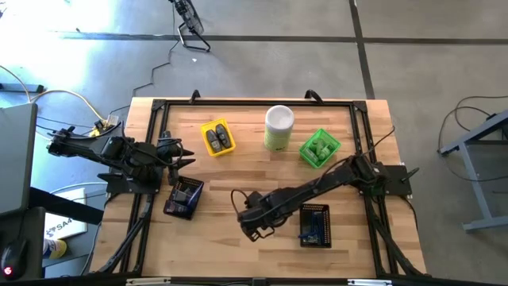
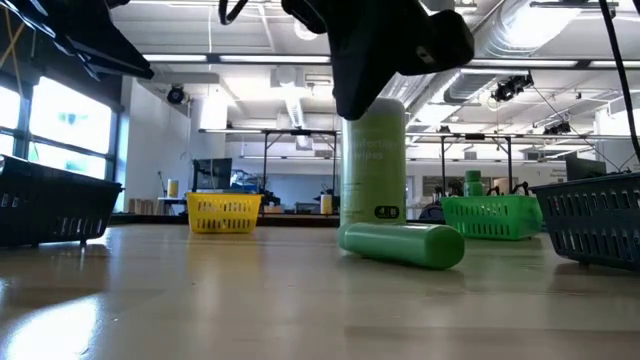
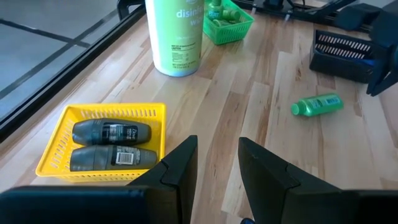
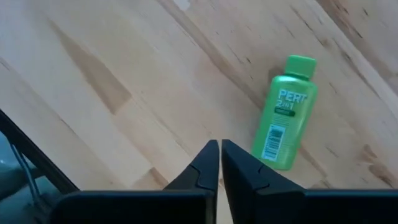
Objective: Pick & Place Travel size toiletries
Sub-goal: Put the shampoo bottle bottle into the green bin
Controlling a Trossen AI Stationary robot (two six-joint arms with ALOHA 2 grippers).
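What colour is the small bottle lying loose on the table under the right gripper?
Bright green bottle, green cap, white lettering; clearest in the right wrist view.

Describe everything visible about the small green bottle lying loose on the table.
The green bottle is a small bright green plastic bottle with a matching green cap, a white "PERT 2 in 1" print and a barcode label. It lies on its side on the bare wooden table, outside every basket, in front of the tall pale canister. Nothing grips it; the right gripper, fingers shut, hovers beside it.

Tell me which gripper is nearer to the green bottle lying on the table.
Right. The right gripper hangs just above the green bottle, shut and empty. The left gripper waits far off beside the yellow tray.
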